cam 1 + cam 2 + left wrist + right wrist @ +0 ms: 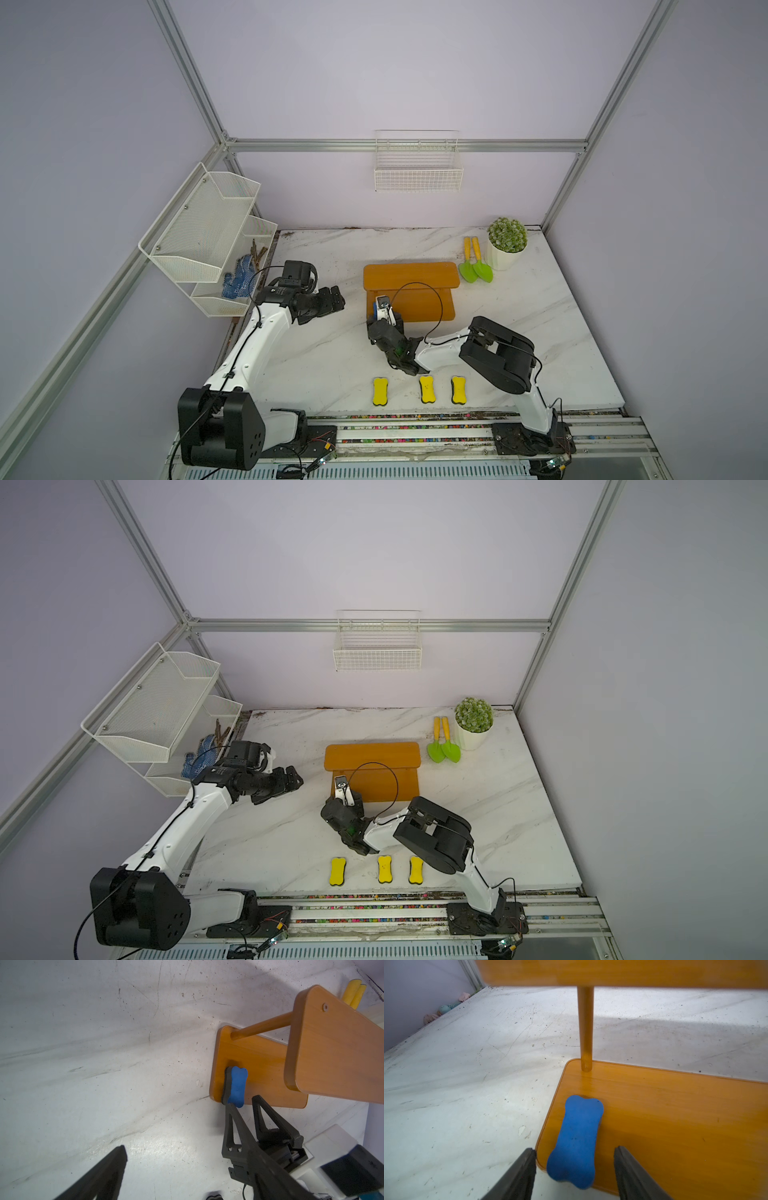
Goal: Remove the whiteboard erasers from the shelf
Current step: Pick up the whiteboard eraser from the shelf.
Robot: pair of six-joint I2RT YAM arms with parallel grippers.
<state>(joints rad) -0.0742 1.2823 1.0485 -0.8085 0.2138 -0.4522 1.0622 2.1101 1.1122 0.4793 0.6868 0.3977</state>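
Both top views show three yellow erasers [427, 389] lying along the tabletop's [316, 353] near edge. Beyond them, the open right tool [575, 1149] straddles a blue eraser [579, 1126] at the near left corner of the lower tier of the shelf [664, 1126]. The left tool [334, 300] is open and empty.

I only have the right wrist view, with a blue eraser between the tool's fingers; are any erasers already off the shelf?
Observer: Yes, three yellow erasers lie in a row on the table near its front edge.
Operator: Thanks. Anything higher up?
Observer: No, the shelf's upper tier is bare in both top views.
Operator: And the other arm?
Observer: The left tool hangs open above the table beside the shelf, holding nothing.
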